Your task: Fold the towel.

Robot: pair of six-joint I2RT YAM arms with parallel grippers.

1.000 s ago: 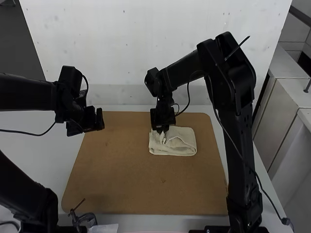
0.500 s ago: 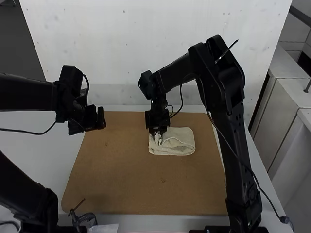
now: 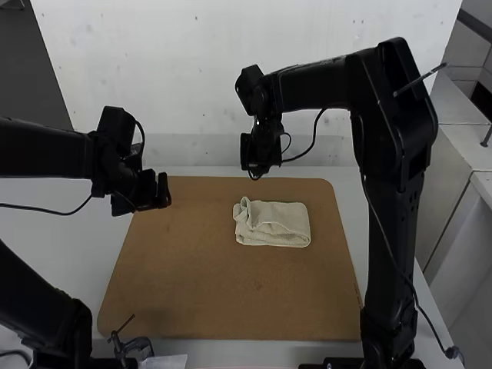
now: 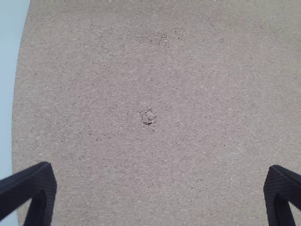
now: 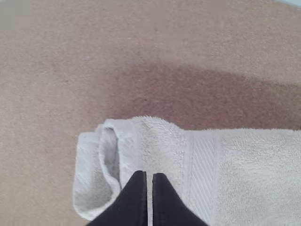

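The cream towel [image 3: 273, 224] lies folded into a small rectangle on the brown board, its left end ruffled with a raised fold. Above and behind it hangs my right gripper [image 3: 256, 175], apart from the cloth. In the right wrist view that gripper [image 5: 149, 175] is shut, its two fingertips nearly together over the towel [image 5: 202, 160], with nothing visible between them. My left gripper [image 3: 165, 192] hovers over the board's back left corner, away from the towel. From the left wrist view, the same gripper [image 4: 160, 176] stands wide open above bare board.
The brown board [image 3: 192, 284] covers the middle of the white table [image 3: 54, 223]. A white wall [image 3: 192, 77] rises behind the board. Near the front left edge sits a small dark clamp-like object [image 3: 137, 346].
My right gripper has let go of the towel's left part and risen up and back from it. That end of the cloth now stands in a loose fold. The left gripper has shifted slightly right.
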